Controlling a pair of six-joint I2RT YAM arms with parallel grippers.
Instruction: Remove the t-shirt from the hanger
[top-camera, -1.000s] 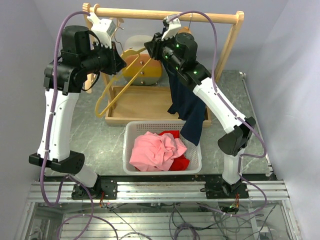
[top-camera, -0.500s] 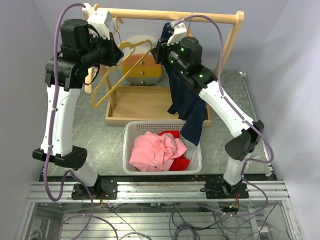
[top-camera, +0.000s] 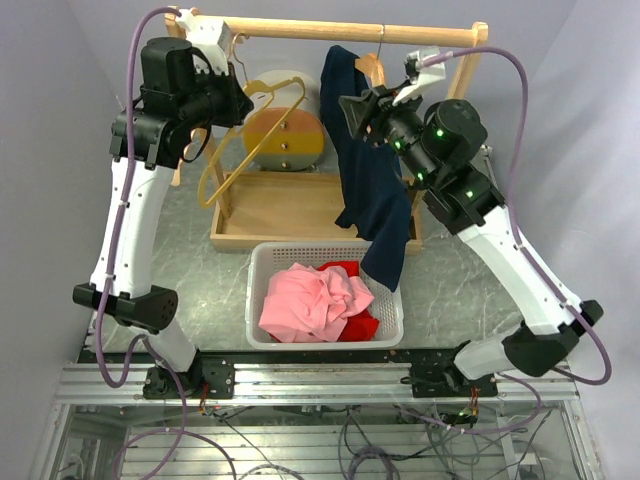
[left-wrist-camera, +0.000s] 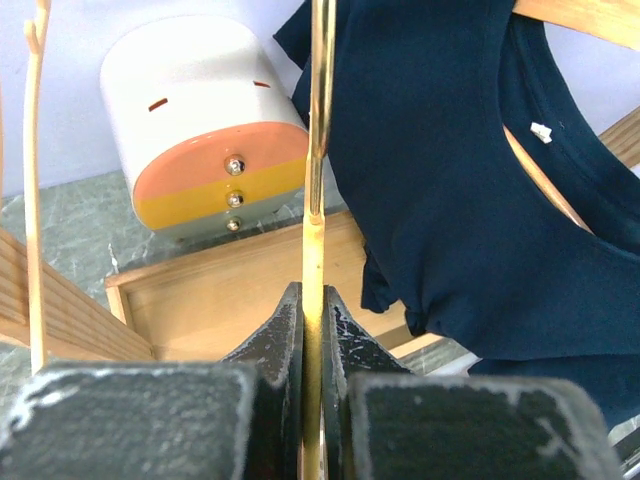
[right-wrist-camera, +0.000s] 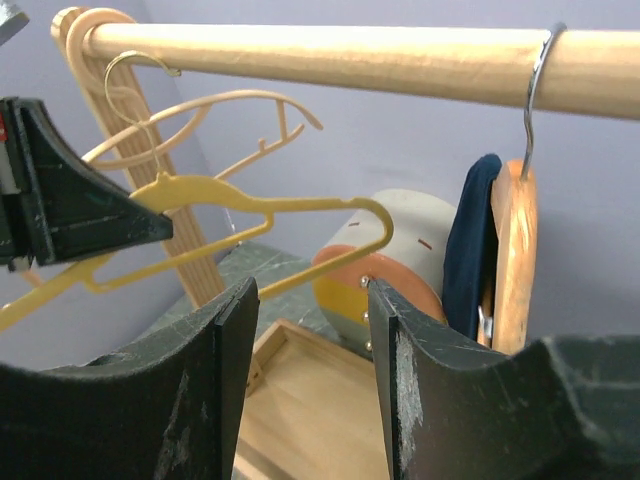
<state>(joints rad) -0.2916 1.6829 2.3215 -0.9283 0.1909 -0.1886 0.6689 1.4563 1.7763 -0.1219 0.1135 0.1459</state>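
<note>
Where the t-shirt (top-camera: 370, 180) hangs: draped over wooden hanger (right-wrist-camera: 515, 250) on rail (right-wrist-camera: 350, 55), hanger mostly hidden.
Left gripper (left-wrist-camera: 313, 300): clamped on yellow hanger (left-wrist-camera: 318, 150), which is cut off at the wrist view's top.
Right gripper (right-wrist-camera: 310, 290): jaws apart, holding nothing.

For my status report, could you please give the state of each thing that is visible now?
left tool: shut on the yellow hanger.
right tool: open, holding nothing.
navy t-shirt: draped on the wooden hanger, not yet removed.
wooden hanger: hooked on the rail.
white basket: holds a pink garment and a red garment.
</note>
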